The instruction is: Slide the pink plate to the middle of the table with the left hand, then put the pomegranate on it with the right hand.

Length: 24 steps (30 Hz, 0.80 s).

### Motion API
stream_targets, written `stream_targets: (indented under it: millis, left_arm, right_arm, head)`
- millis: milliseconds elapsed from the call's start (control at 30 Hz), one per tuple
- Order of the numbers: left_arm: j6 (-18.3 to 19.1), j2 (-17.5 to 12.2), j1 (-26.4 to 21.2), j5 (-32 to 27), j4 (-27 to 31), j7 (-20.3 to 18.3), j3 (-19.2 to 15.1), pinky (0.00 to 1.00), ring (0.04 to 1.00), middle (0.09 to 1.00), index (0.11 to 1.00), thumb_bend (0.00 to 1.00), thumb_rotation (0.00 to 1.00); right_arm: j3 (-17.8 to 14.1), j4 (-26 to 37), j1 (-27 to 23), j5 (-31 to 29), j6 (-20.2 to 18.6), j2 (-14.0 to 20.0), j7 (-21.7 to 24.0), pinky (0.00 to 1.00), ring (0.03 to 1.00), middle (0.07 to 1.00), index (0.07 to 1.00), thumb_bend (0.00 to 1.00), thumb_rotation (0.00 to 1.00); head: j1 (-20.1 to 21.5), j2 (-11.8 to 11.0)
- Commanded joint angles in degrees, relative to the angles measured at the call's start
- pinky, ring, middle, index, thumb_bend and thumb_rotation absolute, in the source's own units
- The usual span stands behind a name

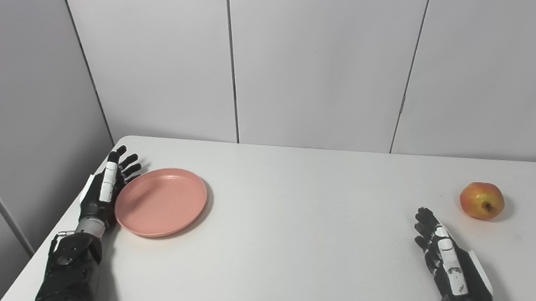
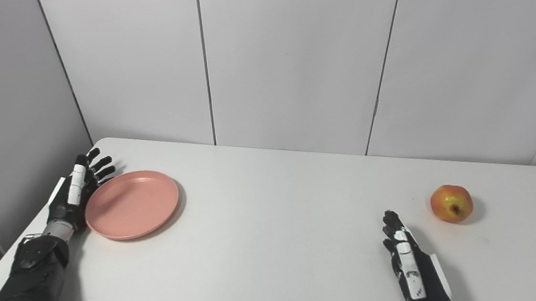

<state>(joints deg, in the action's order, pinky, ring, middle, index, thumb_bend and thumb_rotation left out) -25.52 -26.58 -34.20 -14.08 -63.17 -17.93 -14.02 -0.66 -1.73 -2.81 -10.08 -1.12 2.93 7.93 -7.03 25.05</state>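
- The pink plate [image 1: 161, 202] lies flat near the far left corner of the white desk [image 1: 294, 244], well away from the middle where it has to end up.
- The left hand [image 1: 104, 192] stands on edge just beside the plate's left rim, fingers spread and extended, holding nothing. It looks to be touching the rim, though actual contact is hard to confirm.
- The pomegranate [image 1: 482, 200], a round red-yellow fruit, sits near the right edge of the desk, well apart from the plate.
- The right hand [image 1: 446, 258] rests low on the desk near the fruit, short of it and a little to its left. Its fingers are apart and empty.
- Judged from this layout, the slide has not yet carried the plate anywhere near the centre; the fruit step is still to come.
- The plate looks like light, stiff plastic with a shallow raised rim. It should glide easily on the smooth desk, so a sideways push against the rim is enough. Pushing off-centre would probably spin it rather than move it straight.
- The fruit looks firm, fairly heavy for its size and smooth-skinned. Being round, it may roll if nudged, so the fingers and thumb should wrap around its widest part from above or from the side.
- A light plate may skid when the fruit lands, so a gentle set-down near its centre seems wise.
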Motion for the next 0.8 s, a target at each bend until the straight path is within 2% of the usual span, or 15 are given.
stream_targets:
  millis: [0, 333, 467, 567, 767]
  left_arm:
    - [0.01, 1.2, -0.37, -0.91, 3.3, -1.42, 0.27, 0.79, 0.865, 0.901, 0.947, 1.0, 0.94]
    - [4.22, 4.0, 2.94, -0.49, 11.84, -0.24, 1.22, 0.74, 0.84, 0.881, 0.938, 1.0, 0.95]
    - [6.94, 5.2, 4.5, -0.53, 15.74, 0.46, 1.51, 0.76, 0.863, 0.892, 0.945, 1.0, 0.96]
    - [8.5, 6.06, 4.77, -0.58, 16.73, 1.02, 1.5, 0.76, 0.86, 0.889, 0.939, 1.0, 0.96]
    - [9.03, 7.56, 4.61, -0.23, 17.38, 0.84, 2.36, 0.75, 0.841, 0.875, 0.915, 1.0, 0.95]
  right_arm:
    - [0.02, -3.01, 3.24, -0.43, -1.41, -0.78, -0.12, 1.0, 0.974, 0.948, 0.924, 0.7, 0.9]
    - [0.28, -2.27, 3.19, -0.03, -2.52, -1.06, -0.44, 1.0, 0.967, 0.931, 0.914, 0.7, 0.91]
    - [0.39, -2.33, 3.12, 0.03, -2.53, -1.23, -0.46, 1.0, 0.959, 0.92, 0.909, 0.72, 0.9]
    - [0.33, -2.01, 3.24, -0.04, -2.36, -1.77, -0.84, 1.0, 0.953, 0.914, 0.907, 0.73, 0.89]
    - [0.53, -2.07, 3.25, 0.07, -1.85, -2.45, -1.41, 0.98, 0.927, 0.893, 0.888, 0.76, 0.87]
  head:
    - [0.17, 0.19]
    - [0.7, 0.57]
    - [1.27, 0.77]
    - [2.54, 1.15]
    - [3.22, 1.19]
